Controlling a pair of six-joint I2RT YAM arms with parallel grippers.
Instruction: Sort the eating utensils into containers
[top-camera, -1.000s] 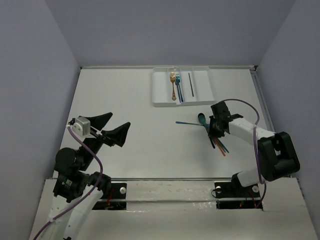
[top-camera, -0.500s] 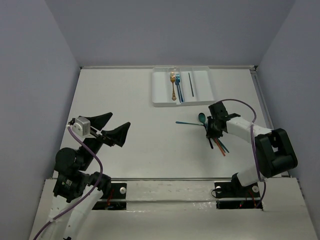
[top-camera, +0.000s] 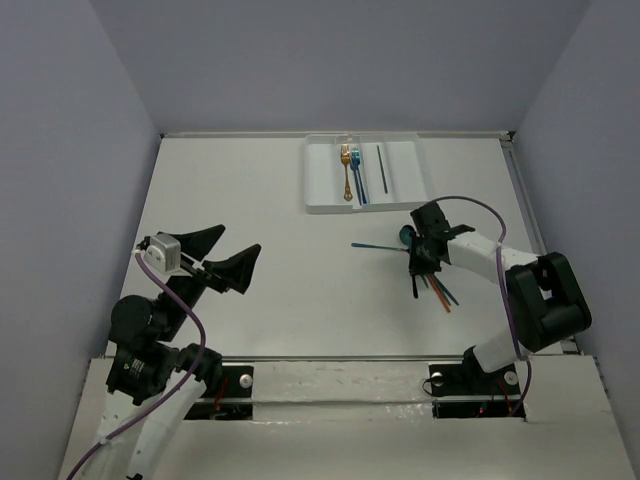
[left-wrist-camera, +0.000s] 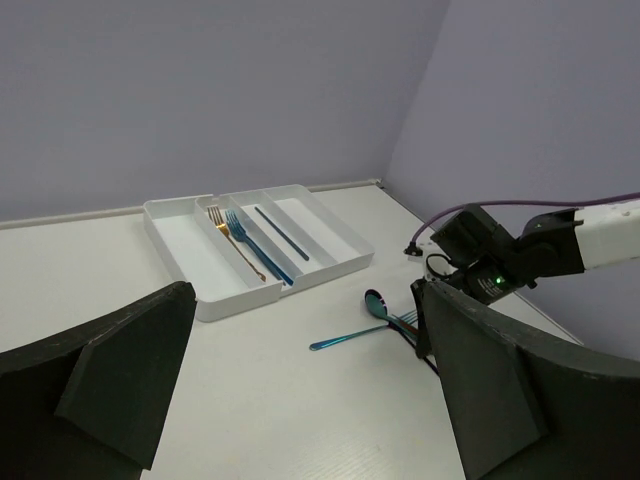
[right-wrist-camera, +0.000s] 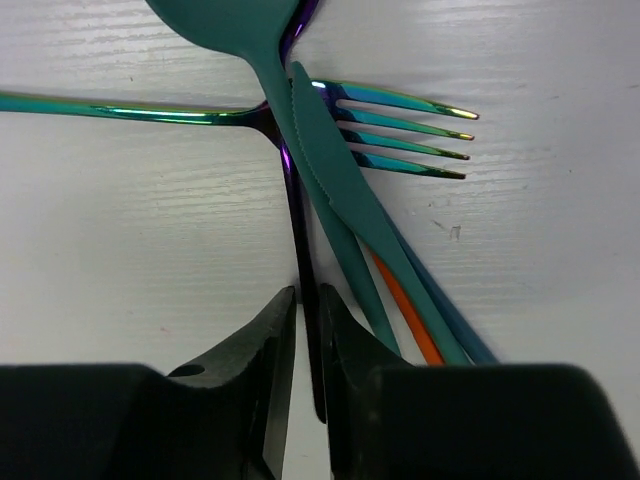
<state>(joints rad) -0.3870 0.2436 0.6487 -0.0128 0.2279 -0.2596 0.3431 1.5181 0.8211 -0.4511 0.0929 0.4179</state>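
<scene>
My right gripper (right-wrist-camera: 305, 295) is shut on a thin dark purple utensil handle (right-wrist-camera: 297, 220) that lies on the table in the pile of utensils (top-camera: 435, 285). Beside the handle lie a teal knife (right-wrist-camera: 340, 190), a teal spoon (right-wrist-camera: 220, 15), an iridescent fork (right-wrist-camera: 400, 130), an orange stick (right-wrist-camera: 405, 320) and a blue stick (right-wrist-camera: 450, 325). The white tray (top-camera: 320, 185) at the far middle holds a gold fork (top-camera: 346, 170), a blue fork (top-camera: 357, 172) and a dark blue stick (top-camera: 381, 167). My left gripper (top-camera: 222, 258) is open and empty, raised at the near left.
The left wrist view shows the tray (left-wrist-camera: 190, 250) and the right arm (left-wrist-camera: 520, 255) beside the pile. Purple-grey walls close in the table on three sides. A purple cable (top-camera: 490, 215) loops over the right arm.
My right gripper has shifted slightly to the left and farther away over the pile. The left arm has not moved.
</scene>
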